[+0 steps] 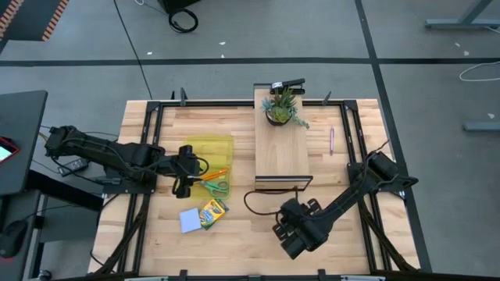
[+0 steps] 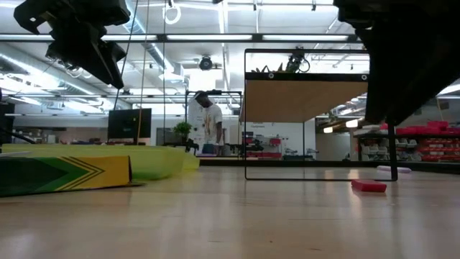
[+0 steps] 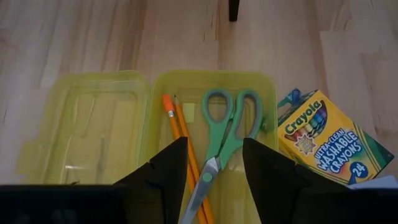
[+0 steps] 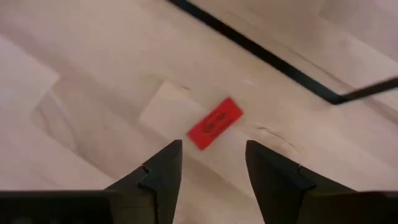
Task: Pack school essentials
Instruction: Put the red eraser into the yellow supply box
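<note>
The open yellow case (image 3: 211, 87) lies at the table's left. Inside it are the green-handled scissors (image 3: 227, 127) and two orange pencils (image 3: 177, 134). My left gripper (image 3: 214, 177) hovers open above them, well clear of the table. The crayon box (image 1: 211, 212) and the pale blue notepad (image 1: 190, 221) lie flat just near of the case. The small red block (image 4: 214, 123) lies flat on the wood, and my right gripper (image 4: 212, 171) stands open above it, pointing steeply down. The purple pen (image 1: 331, 140) lies at the far right.
A wooden shelf on a black wire frame (image 1: 283, 148) stands at the table's middle with a potted plant (image 1: 281, 108) on its far end. In the low view a person (image 2: 210, 122) stands in the room beyond the table. Bare wood lies along the near edge.
</note>
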Robot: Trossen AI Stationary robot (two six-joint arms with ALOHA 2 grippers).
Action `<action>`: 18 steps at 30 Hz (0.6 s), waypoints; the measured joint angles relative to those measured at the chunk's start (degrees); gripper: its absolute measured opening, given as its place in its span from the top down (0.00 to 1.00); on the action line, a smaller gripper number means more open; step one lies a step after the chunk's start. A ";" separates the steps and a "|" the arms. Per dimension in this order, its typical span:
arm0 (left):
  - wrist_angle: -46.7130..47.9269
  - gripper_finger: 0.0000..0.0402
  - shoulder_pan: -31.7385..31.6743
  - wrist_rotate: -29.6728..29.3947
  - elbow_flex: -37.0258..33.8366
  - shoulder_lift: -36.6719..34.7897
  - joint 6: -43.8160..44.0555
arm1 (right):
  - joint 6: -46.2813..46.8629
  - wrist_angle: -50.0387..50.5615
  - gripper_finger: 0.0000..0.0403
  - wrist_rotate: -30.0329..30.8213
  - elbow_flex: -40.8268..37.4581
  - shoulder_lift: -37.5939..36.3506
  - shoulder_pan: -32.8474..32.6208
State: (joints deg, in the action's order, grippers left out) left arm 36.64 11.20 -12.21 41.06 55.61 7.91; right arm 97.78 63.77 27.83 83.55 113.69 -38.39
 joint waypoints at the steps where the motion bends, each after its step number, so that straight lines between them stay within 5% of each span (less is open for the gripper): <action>1: 0.00 0.60 0.00 0.00 0.00 0.00 0.16 | 0.98 0.28 0.55 0.04 0.00 0.46 0.04; 12: 1.13 0.60 0.00 0.00 0.00 0.02 -0.19 | 10.12 -2.67 0.59 2.38 0.87 6.49 -0.30; 18: 1.48 0.60 0.02 -0.01 0.00 0.02 -2.58 | 12.68 4.25 0.59 3.50 9.67 11.71 -0.46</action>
State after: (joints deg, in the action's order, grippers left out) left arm 38.12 11.22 -12.21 41.06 55.64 5.34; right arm 110.45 68.02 31.33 93.22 125.40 -38.85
